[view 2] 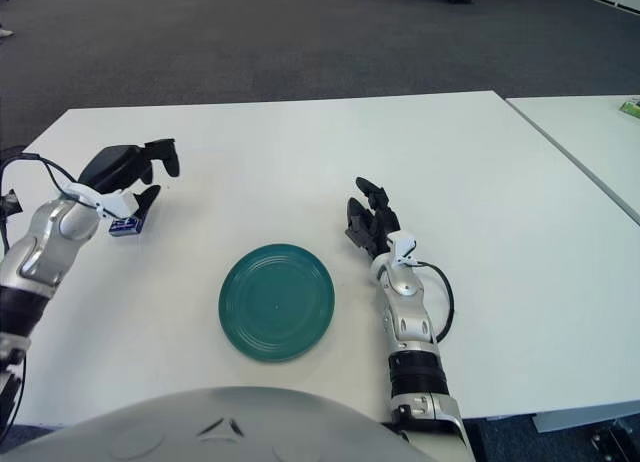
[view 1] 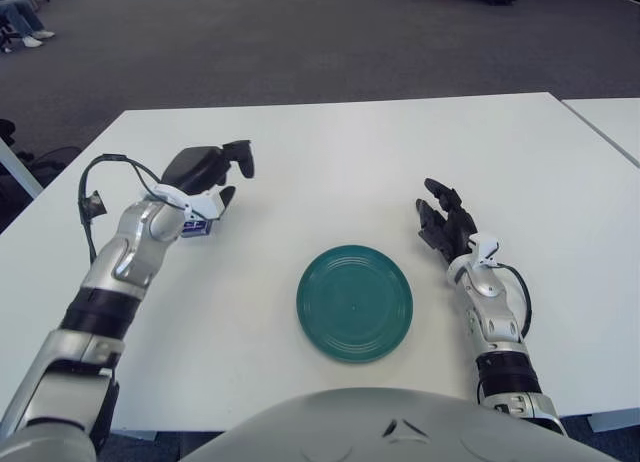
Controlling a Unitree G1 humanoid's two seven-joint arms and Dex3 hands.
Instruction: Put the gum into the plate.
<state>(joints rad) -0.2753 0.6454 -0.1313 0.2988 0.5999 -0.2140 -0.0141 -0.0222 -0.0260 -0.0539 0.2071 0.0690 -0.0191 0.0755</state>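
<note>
While left hand (view 1: 205,172) fingers wide over gum (view 1: 198,227), plate (view 1: 354,302) well apart, near table edge.

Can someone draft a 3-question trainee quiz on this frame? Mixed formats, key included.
1. True or false: the gum already lies in the green plate.
2. Which hand is over the gum? A) the left hand B) the right hand C) neither
3. Fill in: seen from the robot, the gum sits to the ____ of the plate on the white table.

Key
1. False. The plate holds nothing; the gum is on the table by the left hand.
2. A. The left hand's fingers arch above the small blue pack without closing on it; the right hand shows beside the plate on its right, fingers spread.
3. left
</note>
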